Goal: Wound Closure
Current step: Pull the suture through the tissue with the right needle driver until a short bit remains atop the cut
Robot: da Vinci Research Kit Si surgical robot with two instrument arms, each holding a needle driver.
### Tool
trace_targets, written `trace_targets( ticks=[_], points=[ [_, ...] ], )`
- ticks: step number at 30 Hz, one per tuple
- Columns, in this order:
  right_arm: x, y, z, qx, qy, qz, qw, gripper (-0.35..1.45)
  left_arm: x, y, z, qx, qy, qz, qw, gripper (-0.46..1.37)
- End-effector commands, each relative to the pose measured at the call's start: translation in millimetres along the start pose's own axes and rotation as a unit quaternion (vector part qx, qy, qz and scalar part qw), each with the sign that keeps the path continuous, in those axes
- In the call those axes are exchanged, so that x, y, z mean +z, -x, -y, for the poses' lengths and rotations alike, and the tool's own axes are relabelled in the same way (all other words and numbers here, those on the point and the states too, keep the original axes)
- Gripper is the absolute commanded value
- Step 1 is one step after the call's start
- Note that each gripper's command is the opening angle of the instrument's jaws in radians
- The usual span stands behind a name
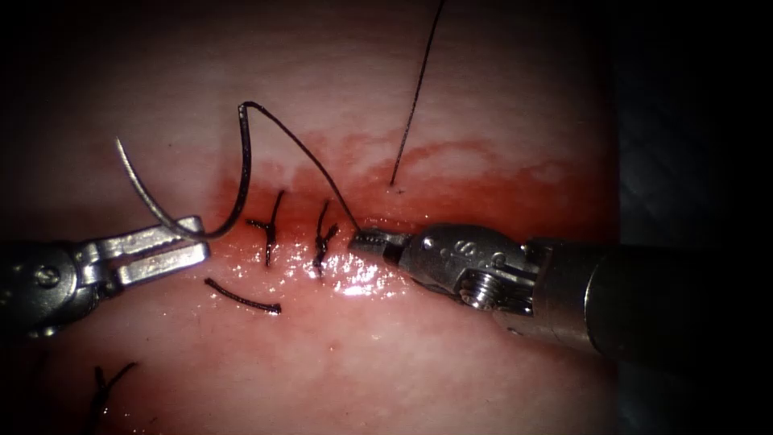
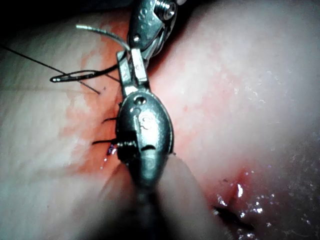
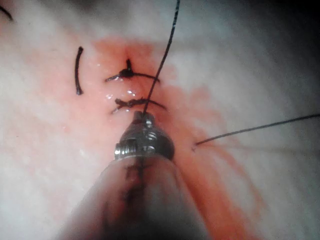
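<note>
The tissue [image 1: 451,354] spans the endoscope view, with red fluid [image 1: 483,193] banded along the horizontal cut [image 1: 346,229]. Two tied stitches [image 1: 270,227] cross the cut near its left part.

The right arm's tool [image 1: 366,238] comes in from the right and lies low along the cut, its tip just right of the second stitch. Its jaws are clenched on the thread [image 1: 298,145], right at their tips. In the right wrist view the same tool [image 3: 144,119] pinches the thread [image 3: 162,60] just beside the nearer stitch.

The left arm's tool [image 1: 197,238] sits at the left, beside the first stitch. Its jaws grip the curved needle [image 1: 153,201] near the middle of its curve. The needle is free of the tissue, raised above it, its point up and to the left, its tail rising to where the thread loops off toward the right tool. The left wrist view shows this tool [image 2: 131,67] clamped on the needle [image 2: 102,34].

A second thread strand [image 1: 415,97] enters the tissue above the cut. A cut end of thread [image 1: 241,298] lies loose below the stitches.
</note>
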Motion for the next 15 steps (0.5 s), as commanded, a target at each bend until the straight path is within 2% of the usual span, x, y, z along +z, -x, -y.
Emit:
trace_targets(
  ticks=[1, 5, 10, 15],
  points=[
    [-0.3, -0.2, 0.2, 0.000, 0.001, 0.006, 1.000, -0.35, 0.0, 0.0, 0.0, 0.000, 0.004, 0.001, 1.0000, -0.35],
    [-1.3, -0.2, 0.5, 0.000, -0.003, 0.007, 1.000, -0.35, 0.1, 0.1, 0.2, 0.000, 0.003, 0.001, 1.0000, -0.35],
    [-2.9, -0.4, 2.1, 0.021, -0.014, 0.013, 1.000, -0.35, 0.3, 1.2, 1.0, 0.004, -0.002, 0.002, 1.0000, -0.35],
    [-3.8, -0.5, 5.7, 0.030, -0.048, 0.022, 0.998, -0.35, 0.8, 3.0, 2.5, 0.007, -0.012, 0.005, 0.9999, -0.35]
  ],
)
